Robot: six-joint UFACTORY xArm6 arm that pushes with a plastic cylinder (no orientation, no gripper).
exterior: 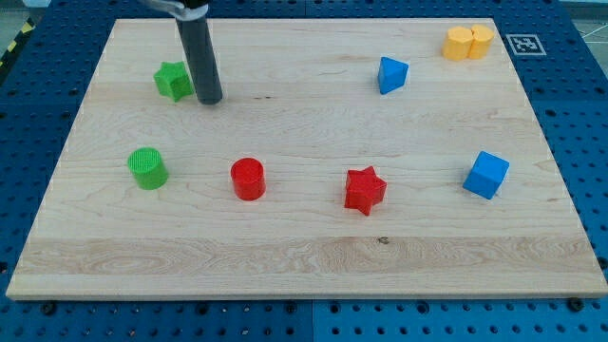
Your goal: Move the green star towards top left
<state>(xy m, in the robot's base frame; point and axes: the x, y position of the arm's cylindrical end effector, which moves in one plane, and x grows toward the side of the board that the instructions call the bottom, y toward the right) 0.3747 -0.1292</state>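
The green star (pixel 173 81) lies on the wooden board (pixel 304 256) in its upper left part. My tip (pixel 210 99) is at the end of the dark rod, just to the star's right and slightly below it, touching or nearly touching the star's right side. The rod comes down from the view's top edge.
A green cylinder (pixel 148 168) lies below the star. A red cylinder (pixel 248 179) and a red star (pixel 364 190) lie in the lower middle. A blue triangular block (pixel 391 75), a blue cube (pixel 486 175) and two yellow blocks (pixel 468 43) are on the right.
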